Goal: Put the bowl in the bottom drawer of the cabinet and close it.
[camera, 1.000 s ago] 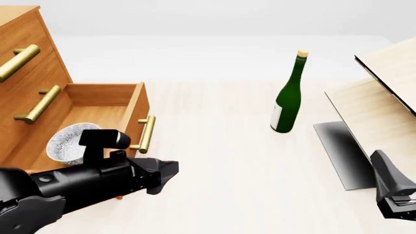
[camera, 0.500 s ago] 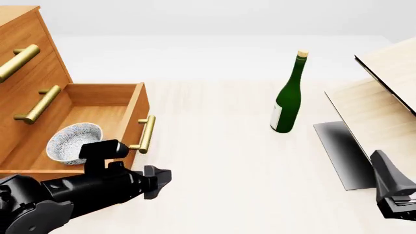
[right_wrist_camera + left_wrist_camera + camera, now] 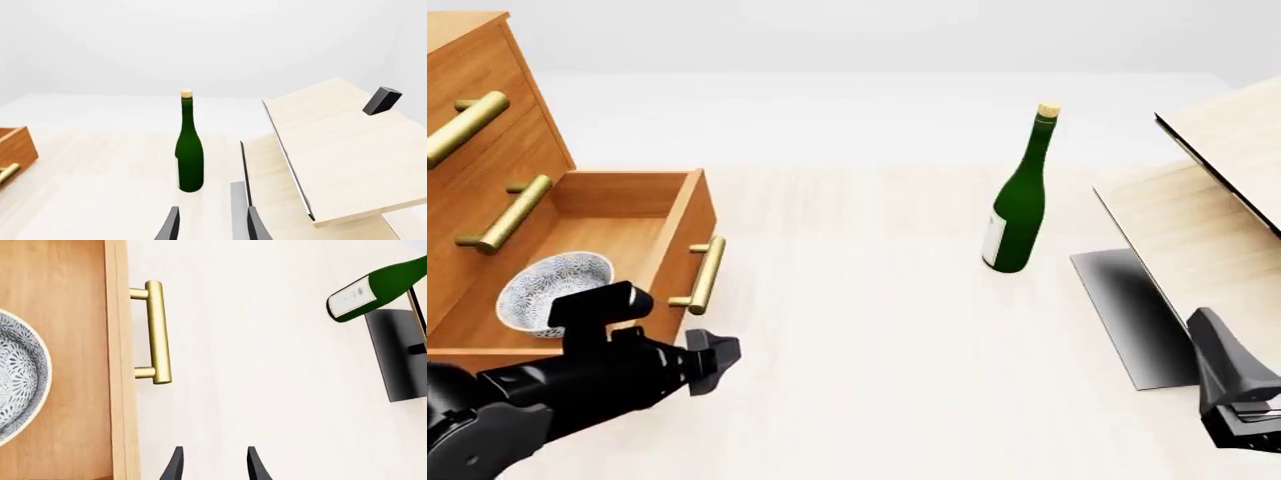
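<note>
The bowl (image 3: 550, 290) sits inside the open bottom drawer (image 3: 683, 235) of the cabinet (image 3: 487, 130) at the left. Its speckled rim (image 3: 20, 380) also shows in the left wrist view, beside the drawer's brass handle (image 3: 155, 332). My left gripper (image 3: 714, 360) hangs low just in front of the drawer front, near its nearer corner. Its fingers (image 3: 175, 465) stand apart with nothing between them, on the table side of the front panel. My right gripper (image 3: 212, 227) rests open at the near right, far from the cabinet.
A green bottle (image 3: 1018, 195) stands upright mid-table, right of the drawer. A pale wood structure (image 3: 1214, 200) with slanted boards and a dark base plate (image 3: 1128, 310) fills the right side. The two upper drawers are shut.
The left arm moved left, pushing the drawer front from outside, leaving the bowl inside. The drawer, with the bowl, has slid a little way into the cabinet.
</note>
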Available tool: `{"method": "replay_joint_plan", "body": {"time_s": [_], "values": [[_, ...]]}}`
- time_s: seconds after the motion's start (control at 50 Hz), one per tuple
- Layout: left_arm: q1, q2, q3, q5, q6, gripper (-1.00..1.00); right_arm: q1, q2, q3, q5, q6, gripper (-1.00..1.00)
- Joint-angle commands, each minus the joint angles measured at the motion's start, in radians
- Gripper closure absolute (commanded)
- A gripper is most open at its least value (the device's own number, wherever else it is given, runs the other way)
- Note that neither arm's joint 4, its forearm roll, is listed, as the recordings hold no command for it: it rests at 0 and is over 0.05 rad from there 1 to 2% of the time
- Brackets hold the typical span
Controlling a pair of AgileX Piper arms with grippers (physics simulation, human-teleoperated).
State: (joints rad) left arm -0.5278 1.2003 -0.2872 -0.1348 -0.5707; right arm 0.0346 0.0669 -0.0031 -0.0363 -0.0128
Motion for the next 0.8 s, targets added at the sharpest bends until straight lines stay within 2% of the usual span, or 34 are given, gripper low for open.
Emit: {"method": "replay_joint_plan", "body": {"time_s": [0.02, 0.8], "values": [[0.077, -0.002, 0.018, 0.02, 0.049, -1.0, 0.0, -0.001, 0.0, 0.001, -0.001, -1.0], [0.26, -0.023, 0.051, 0.035, 0.142, -1.0, 0.003, 0.005, 0.0, -0.004, -0.001, -1.0]]}}
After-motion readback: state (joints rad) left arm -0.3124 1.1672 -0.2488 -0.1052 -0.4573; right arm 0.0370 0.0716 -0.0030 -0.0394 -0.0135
